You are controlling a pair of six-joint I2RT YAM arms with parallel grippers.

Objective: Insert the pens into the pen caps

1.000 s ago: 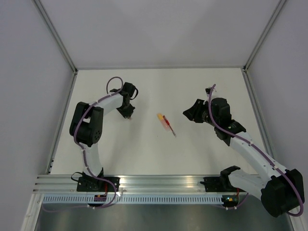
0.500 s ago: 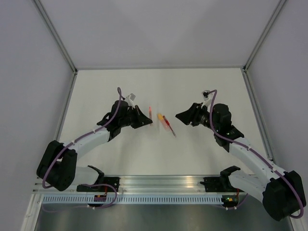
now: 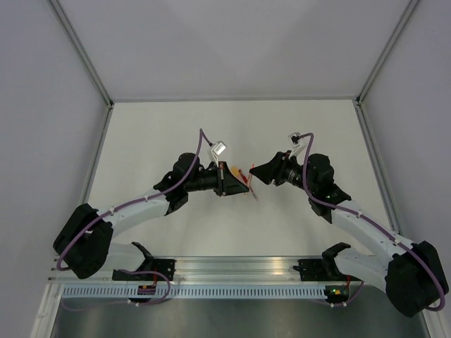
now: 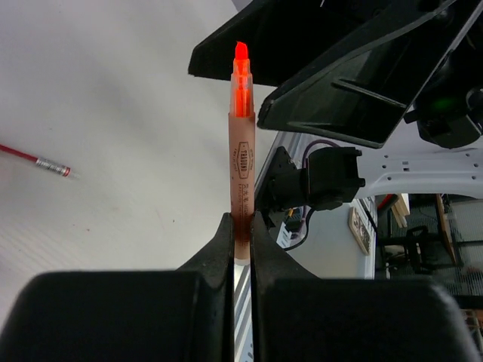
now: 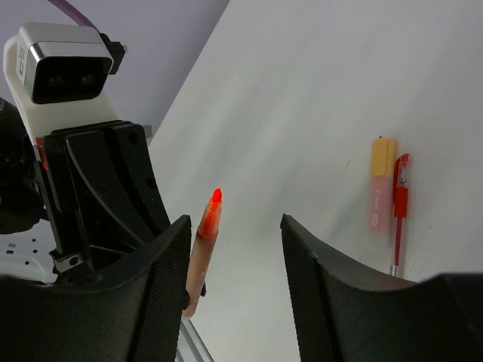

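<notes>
The uncapped peach-barrelled plastic pen (image 4: 241, 158), orange-red at its tip, is clamped by its lower end in the left gripper (image 4: 241, 226) over mid-table, tip towards the right gripper (image 5: 235, 226), whose 2 fingers stand wide apart, holding nothing. On the flat white tabletop (image 3: 155, 134) a short pink tube with an orange end (image 5: 379, 185) lies just beside a slim red pen (image 5: 398, 207); pale grey walls (image 3: 232, 42) enclose the table.

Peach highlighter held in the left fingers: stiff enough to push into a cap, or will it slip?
The slim peach plastic highlighter looks straight, so probably rigid. The left fingers pinch only its rear end, most of the barrel standing free, so a side load could pivot it. The barrel looks smooth; it may slide back under a push.
</notes>
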